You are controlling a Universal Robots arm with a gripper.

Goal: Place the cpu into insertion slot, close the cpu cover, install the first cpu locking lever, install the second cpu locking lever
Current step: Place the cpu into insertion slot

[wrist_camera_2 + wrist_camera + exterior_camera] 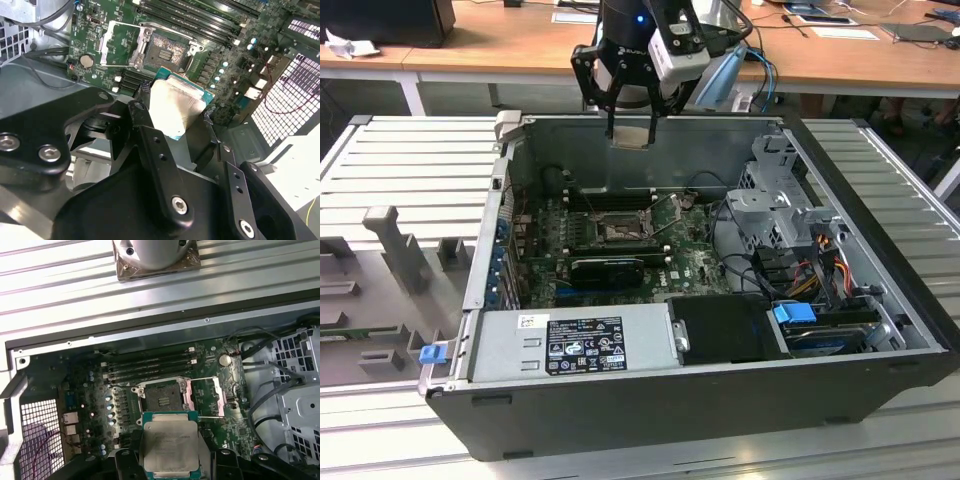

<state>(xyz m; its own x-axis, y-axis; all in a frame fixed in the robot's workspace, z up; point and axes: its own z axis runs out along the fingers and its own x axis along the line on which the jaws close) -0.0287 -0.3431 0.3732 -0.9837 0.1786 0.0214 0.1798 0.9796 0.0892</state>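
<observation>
My gripper (pixel 632 128) hangs over the inside of the open computer case, shut on the cpu (pixel 632 137), a pale tan-silver square chip held flat between the fingers. Both wrist views show the cpu (pixel 175 107) (pixel 170 442) held by its edges, high over the green board. The insertion slot (pixel 617 232) (pixel 167 50) (pixel 161 397) lies bare below, its dark square socket exposed. The cpu cover (pixel 141 47) (pixel 189 395), a silver frame, is swung open beside the slot.
Long black memory slots (pixel 150 365) run beside the socket toward the case wall. A black expansion card (pixel 610 265) lies on its other side. A power supply (pixel 570 345), a drive cage (pixel 780 200) and cables (pixel 820 270) crowd the case.
</observation>
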